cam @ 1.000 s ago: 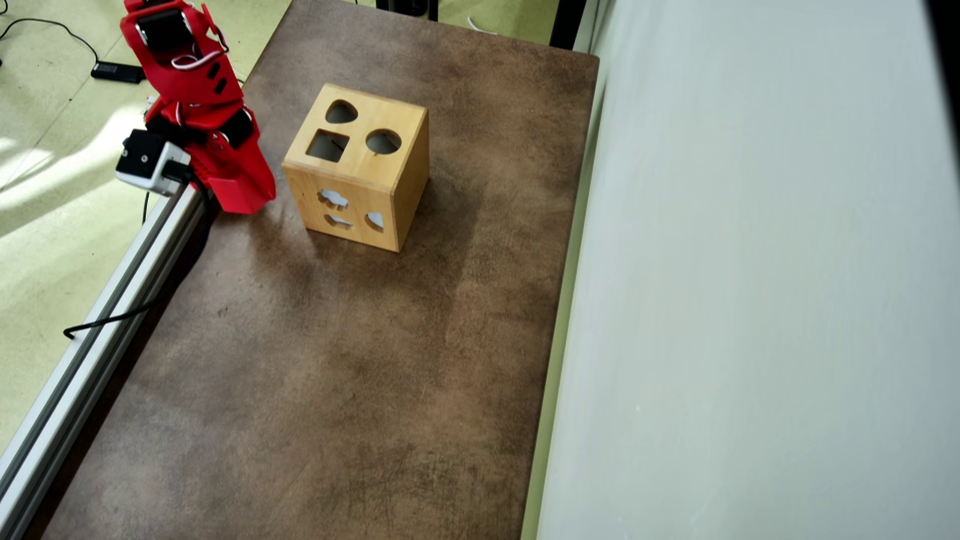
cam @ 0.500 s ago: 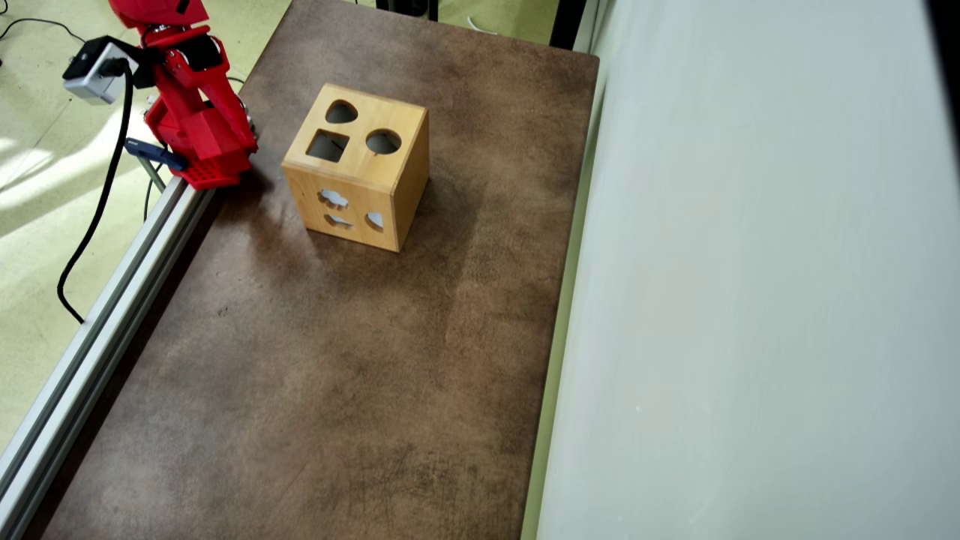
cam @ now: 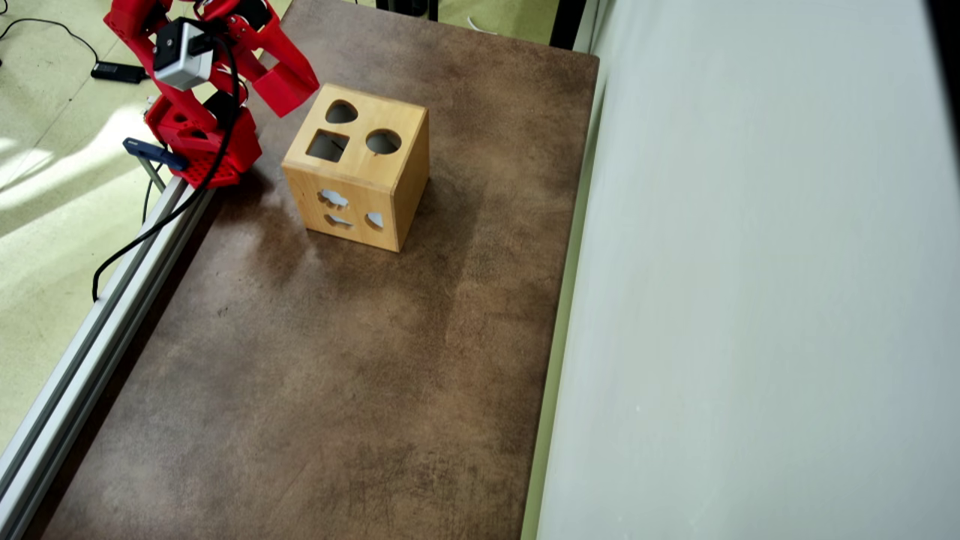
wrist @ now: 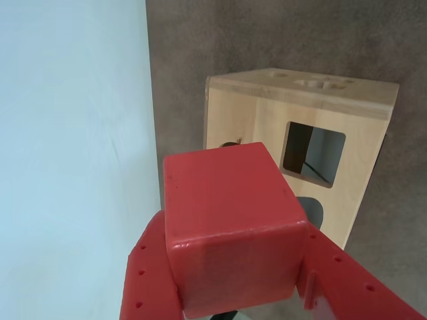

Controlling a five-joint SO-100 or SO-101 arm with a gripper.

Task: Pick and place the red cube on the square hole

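Note:
The red cube [wrist: 230, 220] sits between my red gripper's jaws [wrist: 237, 270], which are shut on its two sides. In the overhead view the gripper [cam: 289, 84] holds the cube [cam: 285, 90] in the air just left of the wooden box [cam: 352, 180], near its upper left corner. The square hole [cam: 328, 145] is a dark cutout on the box's top face, beside a heart-shaped hole [cam: 341, 112] and a round hole [cam: 383, 141]. In the wrist view the box [wrist: 253, 123] stands just beyond the cube, and a squarish cutout [wrist: 312, 155] shows in its top face.
The box stands on a brown mat [cam: 337, 360]. A white wall [cam: 750, 300] runs along the mat's right side. An aluminium rail [cam: 97, 315] and a black cable run along the left edge. The arm's base [cam: 199, 142] is at the top left.

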